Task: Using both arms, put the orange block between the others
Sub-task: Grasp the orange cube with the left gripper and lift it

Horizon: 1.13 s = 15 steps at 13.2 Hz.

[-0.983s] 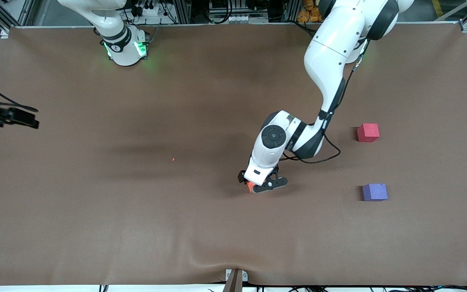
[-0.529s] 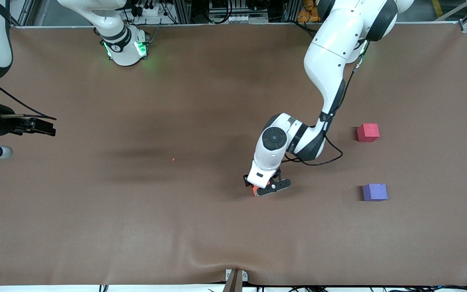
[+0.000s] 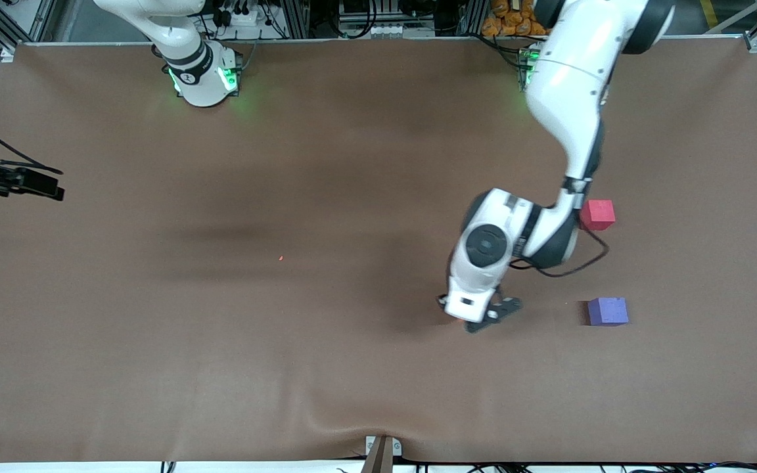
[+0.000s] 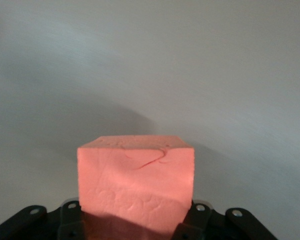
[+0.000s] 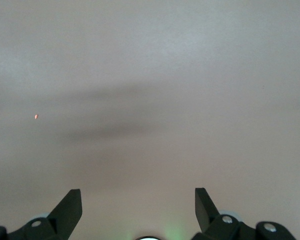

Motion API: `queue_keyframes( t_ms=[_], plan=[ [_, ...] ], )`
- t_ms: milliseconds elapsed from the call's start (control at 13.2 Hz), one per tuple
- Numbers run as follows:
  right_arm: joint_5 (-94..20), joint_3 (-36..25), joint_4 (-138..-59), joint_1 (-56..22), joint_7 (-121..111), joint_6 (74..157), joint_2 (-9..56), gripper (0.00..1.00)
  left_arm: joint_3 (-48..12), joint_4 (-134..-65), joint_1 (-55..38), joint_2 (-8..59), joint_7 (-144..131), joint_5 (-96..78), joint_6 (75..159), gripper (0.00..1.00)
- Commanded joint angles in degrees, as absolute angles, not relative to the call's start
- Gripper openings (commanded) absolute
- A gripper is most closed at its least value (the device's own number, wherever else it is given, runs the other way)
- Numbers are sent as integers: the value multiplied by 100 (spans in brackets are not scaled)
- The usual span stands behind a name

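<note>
My left gripper [image 3: 478, 316] is shut on the orange block [image 4: 136, 182] and holds it just above the brown mat. In the front view the hand hides nearly all of the block. The others lie toward the left arm's end of the table. The pinkish-red cube [image 3: 596, 215] sits partly tucked under the left arm's elbow. The purple-blue cube [image 3: 608, 311] lies nearer to the front camera, with bare mat between the two. My right gripper [image 3: 29, 184] hangs open and holds nothing at the right arm's end of the table, its fingers [image 5: 70, 207] spread over bare mat.
A tiny orange crumb [image 3: 280, 258] lies on the mat near the middle. The mat [image 3: 221, 368] has a raised wrinkle at its near edge by a metal bracket [image 3: 382, 450]. The arms' green-lit bases [image 3: 204, 79] stand along the table's back edge.
The left gripper closed on the orange block, lifted it and carried it toward the two cubes. The right arm swayed at its end of the table, staying open.
</note>
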State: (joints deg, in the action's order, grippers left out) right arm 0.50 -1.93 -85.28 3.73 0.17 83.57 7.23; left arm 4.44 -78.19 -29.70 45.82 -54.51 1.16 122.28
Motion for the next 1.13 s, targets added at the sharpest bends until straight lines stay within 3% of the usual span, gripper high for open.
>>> queue_keyframes(
  t_ms=[0, 529, 1059],
  plan=[
    [-9, -123, -8517, 449, -26, 8323, 633, 100, 396, -8251, -2664, 4098, -5222, 264, 11656, 0],
    [-9, -114, -8517, 431, -26, 8323, 650, 100, 369, -10685, -1637, 2427, -3379, 580, 11566, 0],
    [-17, -106, -8517, 387, -9, 8323, 668, 100, 352, -11346, -669, 2153, -1689, 580, 11637, 0]
  ],
)
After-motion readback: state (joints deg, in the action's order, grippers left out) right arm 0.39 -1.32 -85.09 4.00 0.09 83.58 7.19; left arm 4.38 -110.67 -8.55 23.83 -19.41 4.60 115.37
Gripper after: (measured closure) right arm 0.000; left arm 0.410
